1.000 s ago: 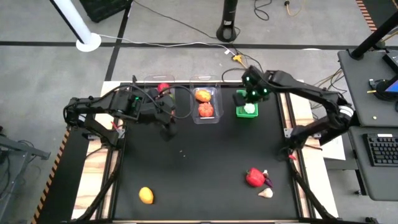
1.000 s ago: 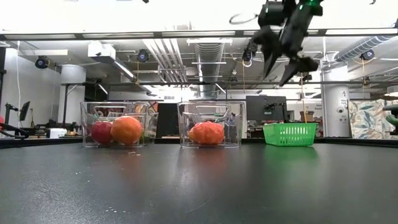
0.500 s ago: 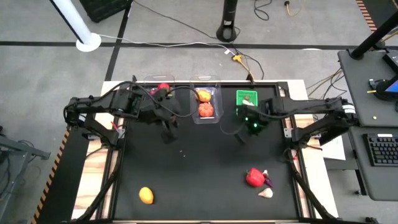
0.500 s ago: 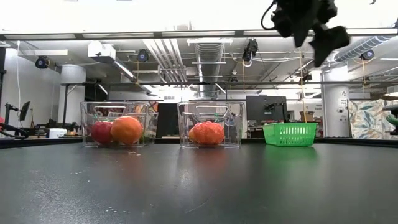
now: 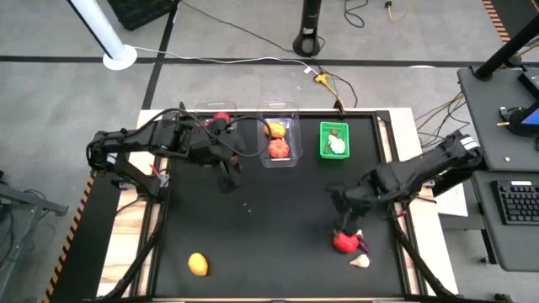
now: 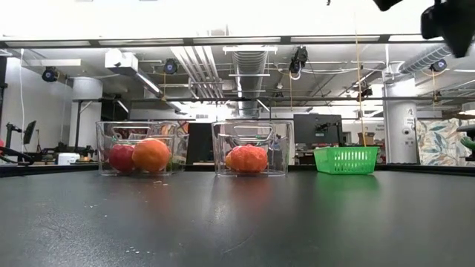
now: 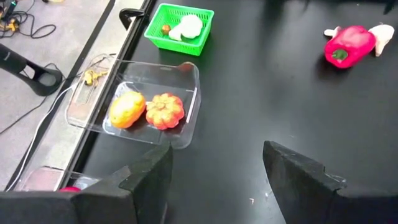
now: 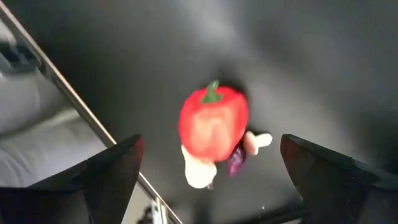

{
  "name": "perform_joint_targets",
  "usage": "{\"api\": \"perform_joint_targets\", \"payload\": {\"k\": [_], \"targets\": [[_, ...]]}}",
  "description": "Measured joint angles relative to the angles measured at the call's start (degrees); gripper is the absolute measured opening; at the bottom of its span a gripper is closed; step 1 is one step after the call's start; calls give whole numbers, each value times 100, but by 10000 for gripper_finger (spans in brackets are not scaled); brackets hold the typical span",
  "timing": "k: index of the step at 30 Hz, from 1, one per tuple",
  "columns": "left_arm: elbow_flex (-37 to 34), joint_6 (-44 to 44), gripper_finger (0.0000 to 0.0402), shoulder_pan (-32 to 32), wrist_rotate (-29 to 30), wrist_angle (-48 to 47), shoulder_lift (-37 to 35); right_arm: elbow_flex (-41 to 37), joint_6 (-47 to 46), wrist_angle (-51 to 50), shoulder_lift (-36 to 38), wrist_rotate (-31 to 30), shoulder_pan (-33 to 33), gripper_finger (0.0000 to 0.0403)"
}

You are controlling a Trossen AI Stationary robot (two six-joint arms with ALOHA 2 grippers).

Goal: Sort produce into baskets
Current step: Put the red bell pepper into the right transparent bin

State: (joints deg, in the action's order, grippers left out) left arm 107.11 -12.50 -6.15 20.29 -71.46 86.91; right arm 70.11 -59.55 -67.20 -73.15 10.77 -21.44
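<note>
A red pepper (image 5: 343, 241) lies on the black table near its right front, with a white garlic-like piece (image 5: 360, 261) and a dark purple piece (image 5: 364, 246) against it. My right gripper (image 5: 344, 217) hovers open just above them; in the right wrist view the pepper (image 8: 213, 129) shows between its spread fingers (image 8: 118, 168), untouched. An orange-yellow fruit (image 5: 197, 264) lies near the front left. My left gripper (image 5: 227, 179) hangs open and empty in front of the clear tubs. The middle tub (image 5: 290, 160) holds two orange pieces; the green basket (image 5: 324, 151) holds white pieces.
A second clear tub (image 5: 202, 109) at the far left holds a red piece. All three containers stand in a row along the far edge, also seen in the low view as tub (image 6: 104, 159), tub (image 6: 223, 159) and green basket (image 6: 346, 159). The table's right rail (image 8: 81, 106) runs close by the pepper.
My right gripper has left the green basket and swung toward the table's near edge, ending above the red pepper; its wrist has rolled on the way. The white pieces stay in the green basket. My left arm has kept its place.
</note>
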Motion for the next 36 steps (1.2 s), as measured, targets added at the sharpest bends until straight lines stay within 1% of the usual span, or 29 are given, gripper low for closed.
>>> {"api": "perform_joint_targets", "payload": {"k": [5,11,16,24,36], "targets": [[0,81,231,1,1,-11,0,0,-31,52,-278,-148,-502,370],[0,174,231,2,4,-28,0,-18,-17,65,-583,-173,-836,370],[-55,184,231,2,9,-33,0,-198,-140,186,-756,-171,-911,370],[-354,148,231,2,9,-42,0,-764,-382,877,-773,-156,-936,370],[-380,105,231,27,9,-29,0,-1685,-699,2050,-773,-70,-1096,370]]}}
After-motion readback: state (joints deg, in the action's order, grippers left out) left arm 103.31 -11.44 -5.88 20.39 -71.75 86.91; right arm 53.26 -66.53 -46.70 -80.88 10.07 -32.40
